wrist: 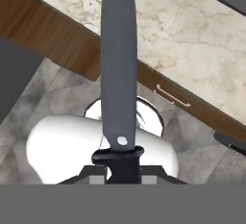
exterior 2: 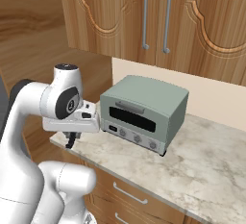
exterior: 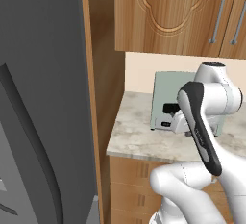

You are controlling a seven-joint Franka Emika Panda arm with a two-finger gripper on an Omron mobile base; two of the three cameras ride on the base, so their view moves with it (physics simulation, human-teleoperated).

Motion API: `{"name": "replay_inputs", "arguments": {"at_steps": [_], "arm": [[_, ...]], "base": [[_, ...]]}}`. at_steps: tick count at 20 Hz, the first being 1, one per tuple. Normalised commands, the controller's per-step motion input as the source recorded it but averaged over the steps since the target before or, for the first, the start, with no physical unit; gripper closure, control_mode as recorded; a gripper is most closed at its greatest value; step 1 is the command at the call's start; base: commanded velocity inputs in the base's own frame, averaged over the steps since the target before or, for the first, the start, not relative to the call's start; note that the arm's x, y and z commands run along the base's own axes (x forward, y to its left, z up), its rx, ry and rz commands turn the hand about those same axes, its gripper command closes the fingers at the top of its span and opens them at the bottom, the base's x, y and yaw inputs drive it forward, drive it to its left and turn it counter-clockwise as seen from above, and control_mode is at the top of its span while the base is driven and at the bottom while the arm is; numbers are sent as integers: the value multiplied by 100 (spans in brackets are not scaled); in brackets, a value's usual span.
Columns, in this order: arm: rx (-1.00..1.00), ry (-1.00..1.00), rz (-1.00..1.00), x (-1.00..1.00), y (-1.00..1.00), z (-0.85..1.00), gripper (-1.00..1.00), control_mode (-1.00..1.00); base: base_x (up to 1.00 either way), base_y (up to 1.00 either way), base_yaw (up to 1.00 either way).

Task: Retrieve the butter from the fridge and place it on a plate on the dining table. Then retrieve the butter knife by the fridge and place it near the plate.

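We see the gripper (wrist: 123, 172) pinching the knife (wrist: 118, 64) by its dark handle, blade outward. Below lie a marbled counter (exterior 2: 211, 170), a green toaster oven (exterior 2: 144, 112) and wood cabinets (exterior 2: 144, 16); the fridge (exterior: 43, 98) stands left.

Your white arm is folded in a tight bend, its dark-jointed elbow raised and the forearm angled back down toward the base. The wrist sits level, and the hand points downward at the counter's front edge. The gripper (exterior 2: 71, 142) has its jaws closed on the dark handle of the butter knife (wrist: 118, 69), whose blade extends straight out from the fingertips.
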Motion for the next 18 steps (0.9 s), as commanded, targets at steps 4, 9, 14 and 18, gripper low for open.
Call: {"name": "replay_inputs", "arguments": {"at_steps": [4, 9, 14, 18], "arm": [[0, 0, 0, 0, 0, -2, 100, -100], [0, 0, 0, 0, 2, 0, 100, -100], [0, 0, 0, -18, 19, 0, 100, -100], [0, 0, 0, -14, 4, 0, 100, 100]], "base": [[0, 0, 0], [0, 0, 0], [0, 0, 0], [-59, 5, 0]]}}
